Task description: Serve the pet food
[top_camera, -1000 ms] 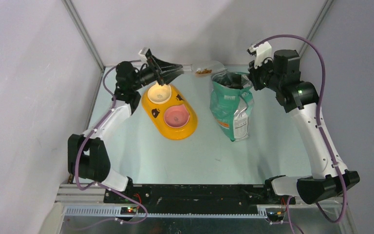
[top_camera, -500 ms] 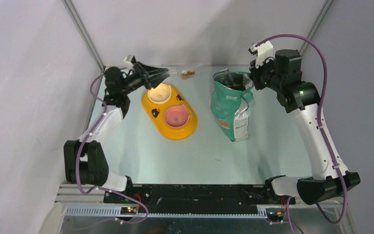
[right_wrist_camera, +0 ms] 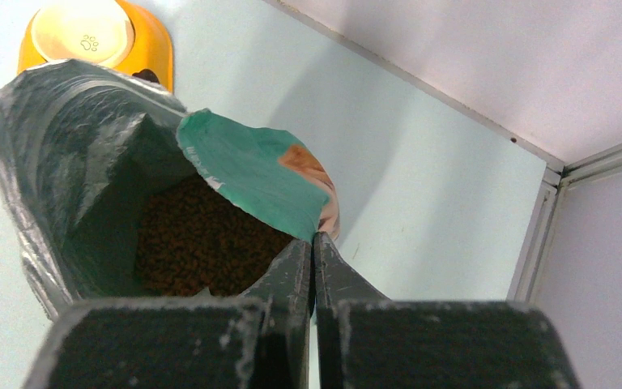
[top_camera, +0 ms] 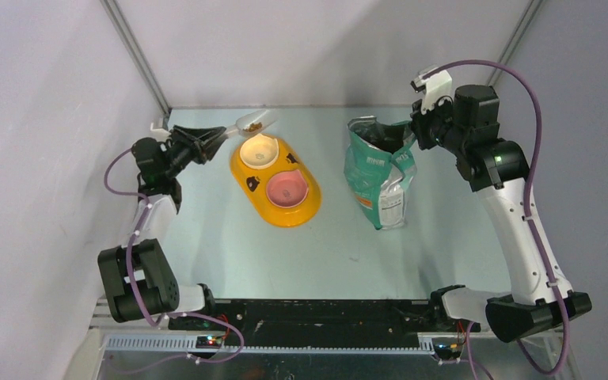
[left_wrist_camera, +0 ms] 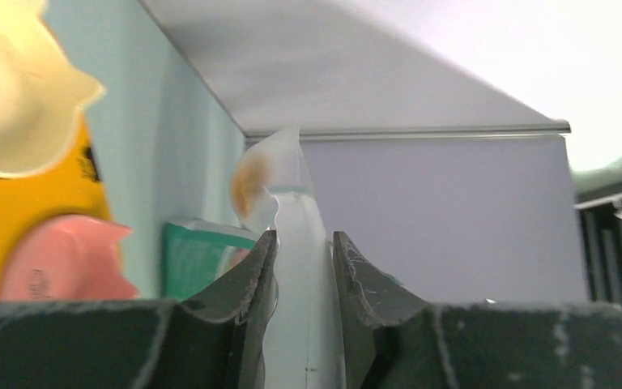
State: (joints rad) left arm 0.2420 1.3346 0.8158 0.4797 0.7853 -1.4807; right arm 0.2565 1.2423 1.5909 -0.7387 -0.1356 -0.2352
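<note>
My left gripper point(top_camera: 206, 141) is shut on the handle of a clear plastic scoop point(top_camera: 252, 123). Its bowl holds a little brown pet food point(top_camera: 256, 125) above the far edge of the yellow double-bowl feeder point(top_camera: 247, 180), over its cream bowl point(top_camera: 259, 151). The left wrist view shows the scoop point(left_wrist_camera: 287, 203) between the fingers, with brown kibble point(left_wrist_camera: 247, 182) at its tip. My right gripper point(right_wrist_camera: 313, 241) is shut on the rim flap of the green pouch point(right_wrist_camera: 251, 174) and holds it open. A dark heap of pet food point(right_wrist_camera: 202, 243) lies inside. The pouch point(top_camera: 376, 170) stands right of the feeder.
The feeder's pink bowl point(top_camera: 286, 190) sits nearer to me than the cream one. Grey walls and metal frame rails point(top_camera: 138, 59) close in the table at the back and both sides. The arm bases stand at the near edge.
My left arm has swung left and drawn back, carrying the scoop with kibble from beside the pouch to above the feeder's cream bowl. The right gripper has kept hold of the pouch, shifting slightly right.
</note>
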